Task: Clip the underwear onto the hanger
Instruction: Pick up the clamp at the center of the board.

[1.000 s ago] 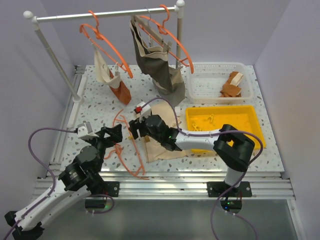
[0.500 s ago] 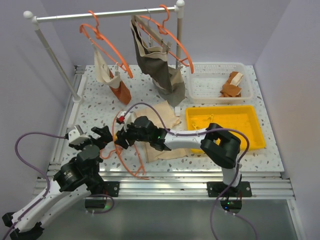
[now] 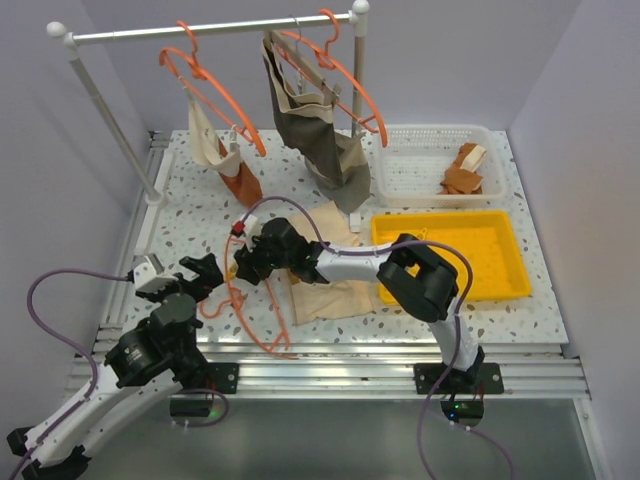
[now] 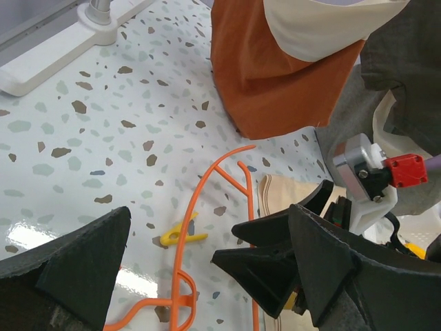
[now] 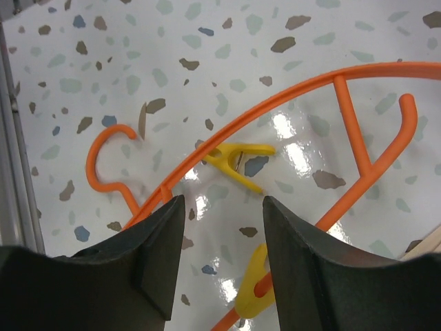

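The orange hanger [image 3: 280, 322] lies flat on the speckled table, with its hook toward the left. The cream underwear [image 3: 335, 290] is spread just right of it. My right gripper [image 3: 237, 268] hovers low over the hanger's bar [image 5: 275, 103]; it [image 5: 224, 207] is open with nothing gripped. One yellow clip [image 5: 234, 160] lies loose on the table ahead of the fingers. Another yellow clip [image 5: 256, 286] sits on the hanger bar between them, close to the right finger. My left gripper [image 3: 205, 275] is wide open just left of the hanger [image 4: 207, 186] and holds nothing [image 4: 207, 234].
A clothes rail [image 3: 210, 30] at the back carries more orange hangers, a cream and rust-orange cloth [image 3: 235, 170] and a dark garment [image 3: 320, 130]. A white basket [image 3: 400, 150] and a yellow tray [image 3: 385, 235] stand at the right. The rail's white foot [image 4: 62, 48] is far left.
My right gripper has swung left from the underwear to over the hanger bar and clips, and its jaws have narrowed. The left arm has drawn back slightly to the left, still wide open.
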